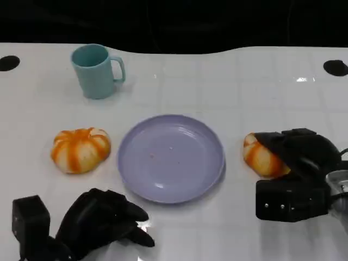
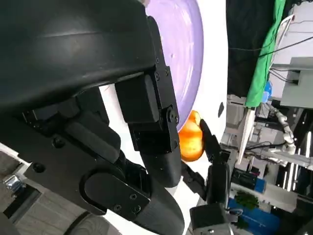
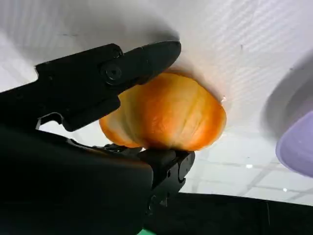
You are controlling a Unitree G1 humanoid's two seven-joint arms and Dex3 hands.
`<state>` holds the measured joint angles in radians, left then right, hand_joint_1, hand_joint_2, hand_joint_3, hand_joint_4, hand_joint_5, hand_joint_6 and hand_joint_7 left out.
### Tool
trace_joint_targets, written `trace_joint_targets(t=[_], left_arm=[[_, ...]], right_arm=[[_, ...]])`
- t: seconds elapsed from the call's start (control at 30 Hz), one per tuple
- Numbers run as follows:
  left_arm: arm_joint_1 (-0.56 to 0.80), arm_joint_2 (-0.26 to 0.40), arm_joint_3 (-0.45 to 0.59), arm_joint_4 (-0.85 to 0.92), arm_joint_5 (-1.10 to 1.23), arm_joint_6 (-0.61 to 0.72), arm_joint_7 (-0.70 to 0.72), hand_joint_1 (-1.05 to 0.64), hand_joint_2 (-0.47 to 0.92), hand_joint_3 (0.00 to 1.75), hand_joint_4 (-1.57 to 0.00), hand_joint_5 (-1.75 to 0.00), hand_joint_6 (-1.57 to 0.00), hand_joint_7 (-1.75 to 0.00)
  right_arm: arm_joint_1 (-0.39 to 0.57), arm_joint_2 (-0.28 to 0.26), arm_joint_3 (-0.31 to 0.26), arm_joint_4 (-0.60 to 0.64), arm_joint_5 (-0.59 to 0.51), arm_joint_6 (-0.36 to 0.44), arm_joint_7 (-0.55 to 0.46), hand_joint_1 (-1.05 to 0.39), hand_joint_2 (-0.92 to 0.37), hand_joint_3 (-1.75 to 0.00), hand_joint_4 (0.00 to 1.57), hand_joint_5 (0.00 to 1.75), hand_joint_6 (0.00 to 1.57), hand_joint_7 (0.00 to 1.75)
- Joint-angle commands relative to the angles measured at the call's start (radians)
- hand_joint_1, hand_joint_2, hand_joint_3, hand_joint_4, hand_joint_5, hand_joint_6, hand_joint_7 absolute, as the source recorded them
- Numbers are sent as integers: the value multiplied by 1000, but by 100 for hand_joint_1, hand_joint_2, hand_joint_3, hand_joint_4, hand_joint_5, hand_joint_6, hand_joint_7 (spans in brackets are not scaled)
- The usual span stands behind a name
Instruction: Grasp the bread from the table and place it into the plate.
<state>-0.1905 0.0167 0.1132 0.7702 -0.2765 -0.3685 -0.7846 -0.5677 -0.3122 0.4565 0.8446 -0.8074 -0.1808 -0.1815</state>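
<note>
We find the right hand (image 1: 296, 163) with fingers (image 3: 142, 61) open around the round orange-and-white ribbed bread roll (image 1: 262, 157) on the white counter (image 1: 228, 81) just right of the lilac plastic plate (image 1: 171, 157); probably light, soft, best cradled across its sides.

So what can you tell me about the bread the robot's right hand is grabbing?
The bread is a round orange bun with pale stripes running over it, like a little pumpkin, and its crust looks glossy. It sits on the white table, just right of the purple plate, not touching it. The right hand covers its far side, with black fingers open on either side of it.
</note>
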Motion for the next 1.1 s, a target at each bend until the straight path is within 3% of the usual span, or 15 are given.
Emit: trace_joint_targets(t=[0.03,0.17,0.2,0.23,0.27,0.37,0.4,0.47,0.5,0.57,0.97,1.1], left_arm=[[11,16,-1,-19,0,3,6,-105,74,0,-157,-24,-157,-4],[21,18,-7,-38,5,9,20,-105,75,0,-157,-24,-157,-4],[24,18,-8,-42,5,10,21,-105,75,0,-157,-24,-157,-4],[25,19,-9,-44,4,11,20,-105,75,0,-157,-24,-157,-4],[26,20,-10,-47,5,12,21,-105,75,0,-157,-24,-157,-4],[28,21,-12,-52,6,16,25,-105,75,0,-157,-24,-157,-4],[29,21,-12,-53,6,17,26,-105,75,0,-157,-24,-157,-4],[27,21,-11,-49,4,16,22,-105,75,0,-157,-24,-157,-4],[26,21,-11,-46,3,15,20,-105,75,0,-157,-24,-157,-4],[25,21,-10,-43,1,14,17,-105,74,0,-157,-24,-157,-4],[27,19,-15,-48,6,13,25,-105,75,0,-157,-24,-157,-4],[25,20,-13,-41,5,10,22,-105,74,0,-157,-24,-157,-4]], right_arm=[[-15,20,-2,56,27,-8,-72,-32,-89,-2,40,21,39,4],[-12,18,-1,82,35,-65,-195,-16,-92,-3,77,31,72,11],[-12,15,-1,93,35,-96,-239,-14,-92,-3,79,46,79,10],[-12,12,0,105,34,-127,-279,-12,-92,-6,78,92,93,12],[-14,9,2,119,31,-153,-314,-12,-92,-8,79,112,101,14],[-22,4,9,156,26,-218,-397,-11,-92,-15,87,139,119,20],[-25,3,12,166,21,-236,-428,-8,-84,-30,88,159,119,43],[-31,3,20,185,12,-257,-477,-7,-61,-68,91,171,82,139],[-34,4,23,194,10,-263,-494,-8,-56,-75,93,173,76,157],[-39,6,28,207,9,-276,-525,-9,-50,-86,94,174,71,171],[-57,8,30,192,22,-322,-638,-10,-29,-131,97,175,74,175],[-65,14,20,174,36,-340,-647,-9,-27,-136,98,175,75,175]])
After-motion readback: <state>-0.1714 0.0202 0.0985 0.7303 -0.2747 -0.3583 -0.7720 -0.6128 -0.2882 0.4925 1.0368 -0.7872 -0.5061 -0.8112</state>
